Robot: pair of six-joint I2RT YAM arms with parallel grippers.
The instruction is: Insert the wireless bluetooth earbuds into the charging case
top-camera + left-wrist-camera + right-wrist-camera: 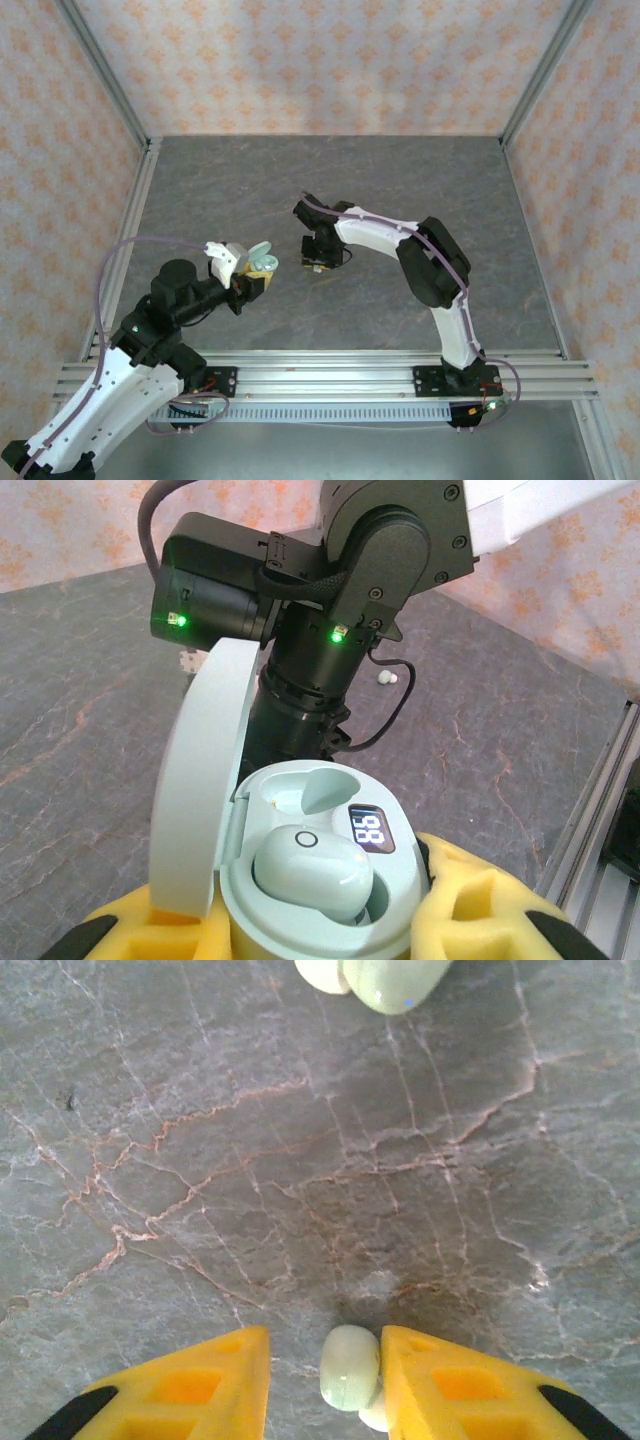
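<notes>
Left end effector (256, 276) was clamped on the case (245, 910) at 9 o'clock of table (450, 190) centre. It looked held clear of the surface, lid (195, 790) swung open. A seated bud (315, 872) filled the pocket at 6 o'clock of the case face. The empty pocket (305, 785) sat at 12.

Right end effector (324, 1345) was low at 3 o'clock of the case, jaws apart, straddling the bud (350, 1365) on the table. The bud touched the finger (450, 1385) at 5 o'clock of the wrist view, with bare table showing between it and the other finger (215, 1385). Not gripped yet, by my read.

Handling guess: near weightless, hard glossy shell, rounded, so it would squirt out or skitter under an off-centre squeeze. I'd pinch across the widest part of the body, not the pale ear tip (375, 1415) poking out at 6. Foam pads should help. Light force is enough. Its orientation has to match the pocket.
</notes>
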